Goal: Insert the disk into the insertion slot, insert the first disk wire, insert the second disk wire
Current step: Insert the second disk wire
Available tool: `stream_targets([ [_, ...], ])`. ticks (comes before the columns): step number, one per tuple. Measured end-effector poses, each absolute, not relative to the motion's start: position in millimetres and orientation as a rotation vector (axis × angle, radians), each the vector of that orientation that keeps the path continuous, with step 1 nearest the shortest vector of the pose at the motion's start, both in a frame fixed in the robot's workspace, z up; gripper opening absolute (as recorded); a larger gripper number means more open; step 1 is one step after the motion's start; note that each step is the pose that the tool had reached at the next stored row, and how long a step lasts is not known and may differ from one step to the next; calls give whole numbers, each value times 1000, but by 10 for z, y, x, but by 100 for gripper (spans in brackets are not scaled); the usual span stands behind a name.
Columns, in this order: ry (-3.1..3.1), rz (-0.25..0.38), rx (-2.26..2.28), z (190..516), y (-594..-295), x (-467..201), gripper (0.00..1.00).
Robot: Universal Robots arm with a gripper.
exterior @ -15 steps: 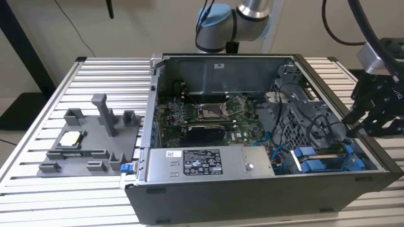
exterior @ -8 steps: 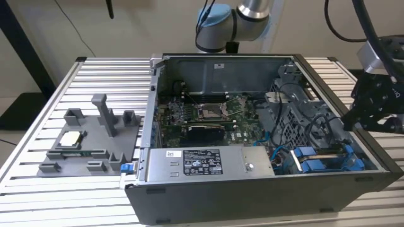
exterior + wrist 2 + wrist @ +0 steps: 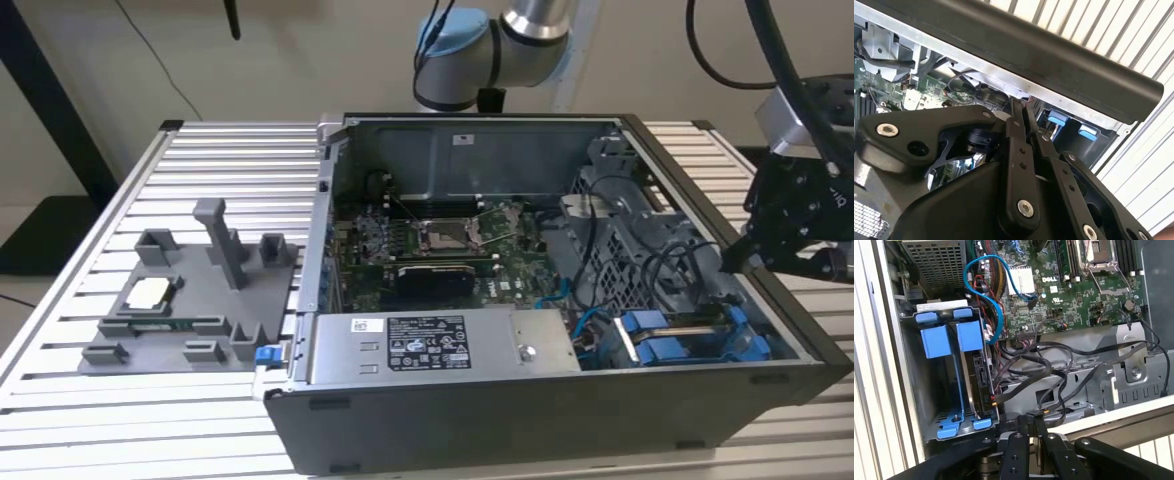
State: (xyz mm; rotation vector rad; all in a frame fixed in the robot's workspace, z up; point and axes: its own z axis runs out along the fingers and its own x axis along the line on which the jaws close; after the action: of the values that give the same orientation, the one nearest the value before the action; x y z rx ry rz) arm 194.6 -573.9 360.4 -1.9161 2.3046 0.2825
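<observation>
Leftmost in the exterior view, one grey tray (image 3: 187,300) sits on the bench (image 3: 67,420) beside one open case (image 3: 534,420). Toward the exterior view's right, inside the case's near corner, the disk (image 3: 979,380) stands on edge in the slot (image 3: 929,390). Its label is hidden, and several blue tabs (image 3: 934,342) show in the first wrist view. The gripper (image 3: 1030,419), cut off there, has its fingers together among black wires (image 3: 1054,375). Whether they pinch one I cannot tell.
</observation>
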Motion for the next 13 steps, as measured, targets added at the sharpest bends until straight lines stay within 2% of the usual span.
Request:
stream_targets([
  [13, 2305, 281, -1916, 3809, -5739, 1735, 16],
])
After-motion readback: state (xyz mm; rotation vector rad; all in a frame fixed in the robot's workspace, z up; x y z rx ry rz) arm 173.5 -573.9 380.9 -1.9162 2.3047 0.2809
